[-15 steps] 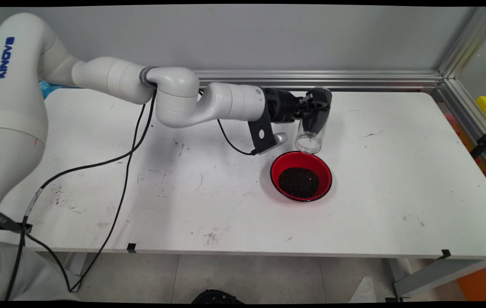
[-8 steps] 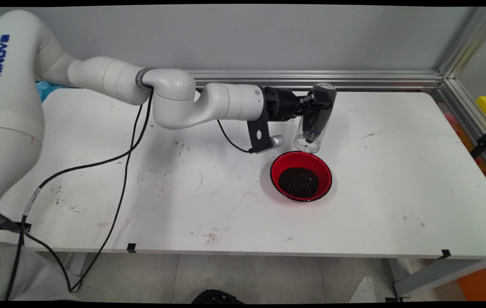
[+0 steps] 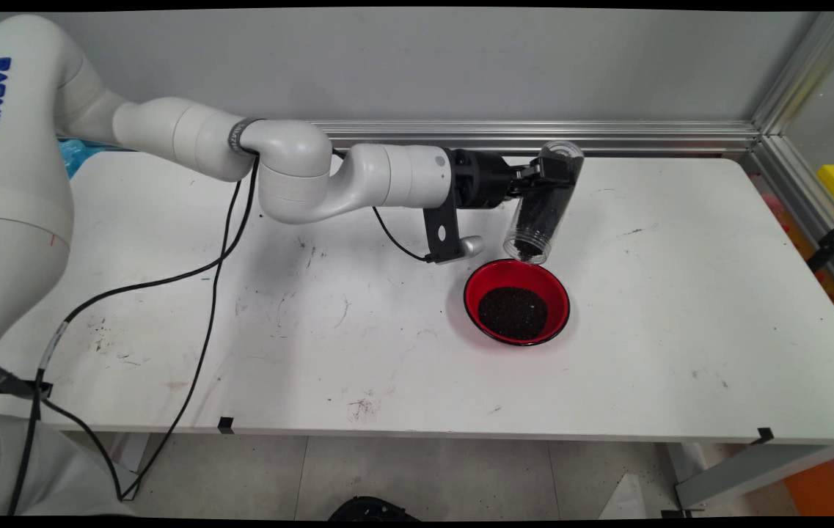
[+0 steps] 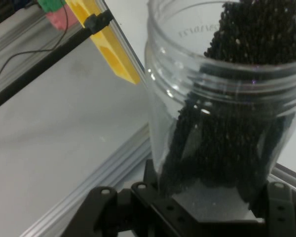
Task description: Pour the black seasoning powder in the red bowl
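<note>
Over the last second the clear jar (image 3: 543,203) in the gripper (image 3: 545,178) tipped further, its closed end swinging right and far while its open mouth stayed above the red bowl (image 3: 516,302); the dark grains (image 4: 246,98) slid toward that mouth.

Clear jar (image 4: 227,118) of black granules (image 4: 246,44)

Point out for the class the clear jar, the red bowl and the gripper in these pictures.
clear jar (image 3: 536,220), main view: on its clear wall, below the gripper.
red bowl (image 3: 477,290), main view: on its bare red inner wall, left side.
gripper (image 3: 550,178), main view: between its fingertips, closed round the jar.
</note>
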